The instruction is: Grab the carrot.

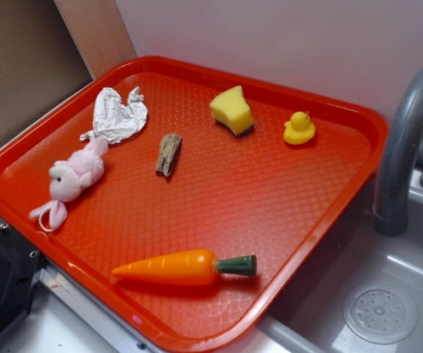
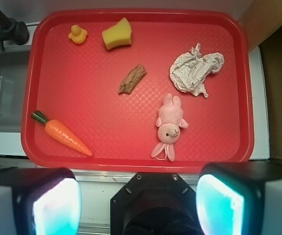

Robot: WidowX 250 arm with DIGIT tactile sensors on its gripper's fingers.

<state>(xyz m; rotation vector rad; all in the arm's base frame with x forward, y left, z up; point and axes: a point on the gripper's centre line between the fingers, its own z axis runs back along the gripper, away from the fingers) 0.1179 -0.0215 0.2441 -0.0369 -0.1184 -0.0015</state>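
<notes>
The orange carrot [image 1: 176, 268] with a dark green stem cap lies flat near the front edge of the red tray [image 1: 321, 184], tip pointing left. In the wrist view the carrot [image 2: 64, 135] lies at the tray's lower left. My gripper [image 2: 138, 205] is open and empty, high above and off the tray's near edge; its pads [image 2: 57, 208] stand wide apart. The gripper does not show in the exterior view.
On the tray lie a pink plush bunny [image 1: 73, 179], a crumpled white cloth [image 1: 117, 115], a brown wood piece [image 1: 168, 154], a yellow sponge [image 1: 231, 110] and a yellow duck [image 1: 299, 128]. A grey sink [image 1: 373, 309] with a faucet [image 1: 402, 147] stands to the right.
</notes>
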